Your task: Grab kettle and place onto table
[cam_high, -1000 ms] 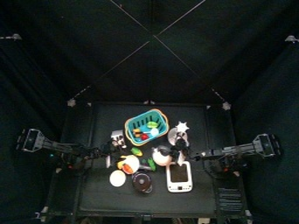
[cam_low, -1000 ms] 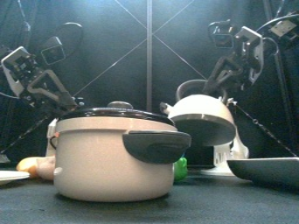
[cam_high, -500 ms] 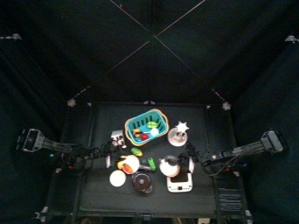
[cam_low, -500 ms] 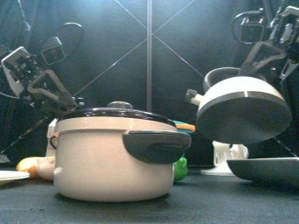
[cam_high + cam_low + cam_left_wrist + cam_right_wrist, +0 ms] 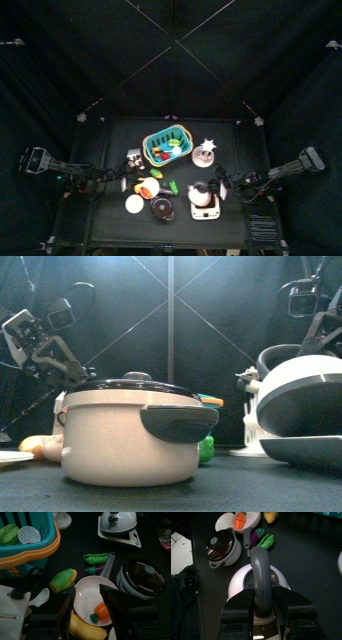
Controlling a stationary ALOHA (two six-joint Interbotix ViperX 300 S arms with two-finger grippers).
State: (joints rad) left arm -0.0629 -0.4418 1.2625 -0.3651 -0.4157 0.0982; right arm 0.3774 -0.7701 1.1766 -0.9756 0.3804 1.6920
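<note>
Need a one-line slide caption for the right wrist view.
Right gripper clamps the kettle by its handle above the white slab.

Kettle (image 5: 118,520) above white slab (image 5: 122,535), dark-lidded pot (image 5: 141,577), teal basket (image 5: 25,543), white plate (image 5: 100,602)

Non-task items sitting on the black table (image 5: 120,135).
A teal basket (image 5: 167,146) is holding green pieces toward the back; a cream pot with dark lid (image 5: 131,436) is standing up front, just beside a white pan (image 5: 93,605) carrying orange food; a silvery-white item (image 5: 205,152) is resting beside the basket.
</note>
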